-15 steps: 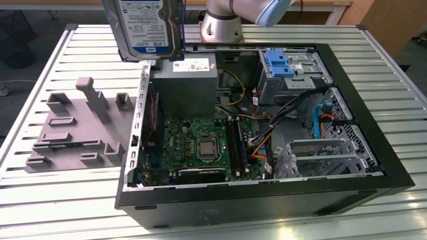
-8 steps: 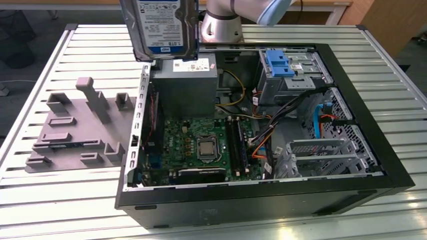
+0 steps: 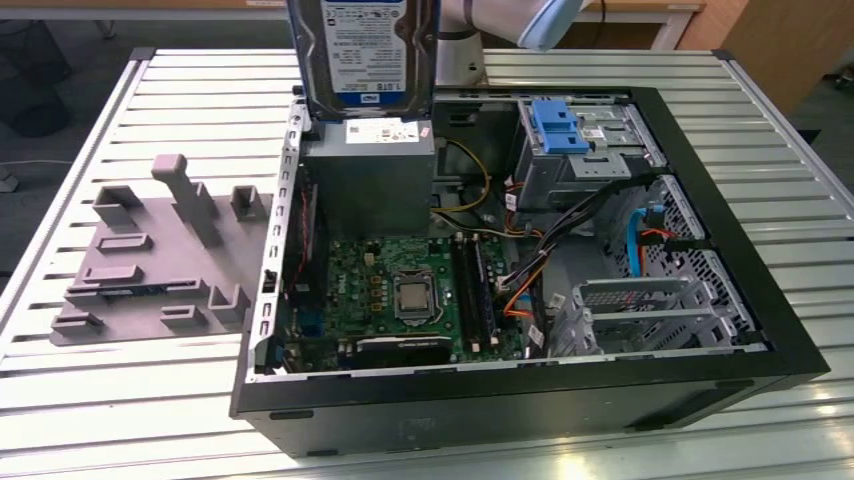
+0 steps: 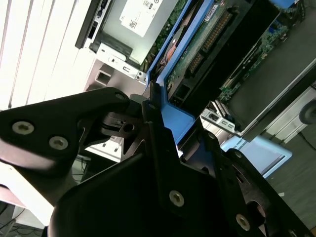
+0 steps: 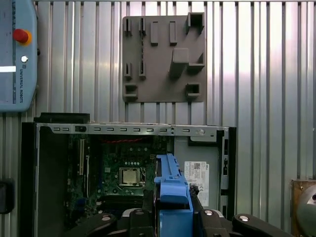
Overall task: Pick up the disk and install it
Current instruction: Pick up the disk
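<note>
The disk (image 3: 363, 55), silver-grey with a white-and-blue label, hangs upright above the back of the open computer case, over the grey power supply (image 3: 367, 175). Its top edge runs out of the exterior view. In the second wrist view my gripper (image 4: 158, 123) is shut on the disk's bright blue carrier frame (image 4: 175, 116), and the disk's green circuit-board underside (image 4: 197, 47) shows beyond the black fingers (image 4: 106, 106). In the first wrist view the blue carrier (image 5: 173, 190) stands between the gripper's black links (image 5: 173, 219), above the case's interior.
The open black computer case (image 3: 747, 330) lies on the slatted metal table, with the motherboard (image 3: 400, 290) and a drive cage holding a blue bracket (image 3: 554, 125). A grey moulded fixture block (image 3: 160, 260) sits at the exterior view's left. A teach pendant (image 5: 17, 54) lies nearby.
</note>
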Robot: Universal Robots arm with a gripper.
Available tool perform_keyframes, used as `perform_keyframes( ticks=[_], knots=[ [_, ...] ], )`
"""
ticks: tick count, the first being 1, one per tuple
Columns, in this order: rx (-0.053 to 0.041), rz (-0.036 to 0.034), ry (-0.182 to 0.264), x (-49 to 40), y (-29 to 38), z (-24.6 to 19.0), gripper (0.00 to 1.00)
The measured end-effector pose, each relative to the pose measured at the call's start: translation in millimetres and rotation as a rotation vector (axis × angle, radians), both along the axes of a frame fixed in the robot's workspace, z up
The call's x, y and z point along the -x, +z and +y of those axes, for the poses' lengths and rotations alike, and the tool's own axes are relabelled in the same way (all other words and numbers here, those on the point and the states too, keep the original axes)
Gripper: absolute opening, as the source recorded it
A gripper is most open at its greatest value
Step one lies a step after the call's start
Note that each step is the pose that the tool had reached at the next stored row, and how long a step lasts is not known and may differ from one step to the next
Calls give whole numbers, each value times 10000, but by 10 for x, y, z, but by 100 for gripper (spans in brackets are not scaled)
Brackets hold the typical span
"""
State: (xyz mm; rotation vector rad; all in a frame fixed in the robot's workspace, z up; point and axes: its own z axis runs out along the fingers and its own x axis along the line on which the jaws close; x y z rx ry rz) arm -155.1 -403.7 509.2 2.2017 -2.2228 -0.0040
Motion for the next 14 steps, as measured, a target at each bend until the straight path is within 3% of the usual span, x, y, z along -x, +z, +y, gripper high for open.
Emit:
perform_keyframes(
  ticks=[4, 14],
  knots=[
    [-1, -1, -1, -83, -1, 0, 36],
    [-1, -1, -1, -96, 0, 0, 36]
  ],
)
